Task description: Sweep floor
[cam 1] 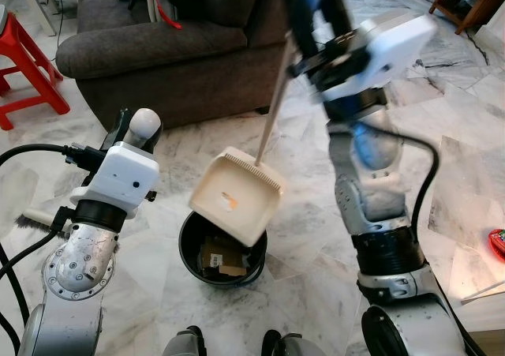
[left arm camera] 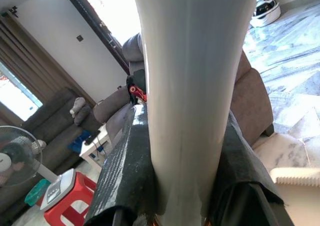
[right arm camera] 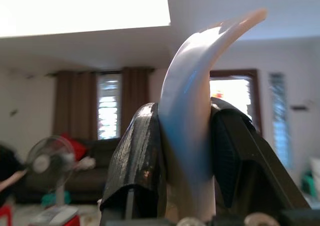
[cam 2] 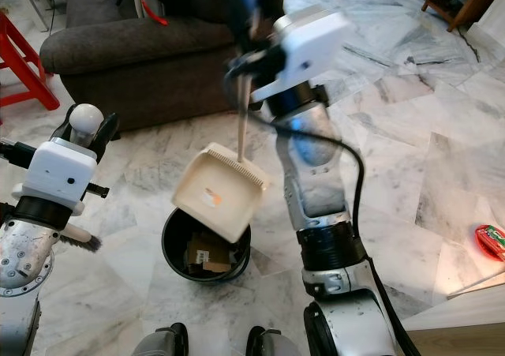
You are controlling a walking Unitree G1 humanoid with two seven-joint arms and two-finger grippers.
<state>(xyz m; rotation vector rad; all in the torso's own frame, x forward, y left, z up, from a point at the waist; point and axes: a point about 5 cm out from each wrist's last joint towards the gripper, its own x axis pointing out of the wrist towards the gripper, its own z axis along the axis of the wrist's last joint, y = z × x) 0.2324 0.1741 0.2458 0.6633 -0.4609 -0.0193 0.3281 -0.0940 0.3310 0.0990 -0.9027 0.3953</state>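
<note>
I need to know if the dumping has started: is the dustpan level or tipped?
Tipped. The dustpan hangs steeply slanted over the black bin, held by the right gripper; a small orange scrap clings inside.

Smooth cream plastic dustpan [cam 1: 235, 195], glossy black bin [cam 1: 189, 244], polished marble floor [cam 1: 308, 237].

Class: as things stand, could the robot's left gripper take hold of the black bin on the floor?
Probably not: the left gripper is shut on the brush handle, and the tilted dustpan hangs over the bin.
</note>
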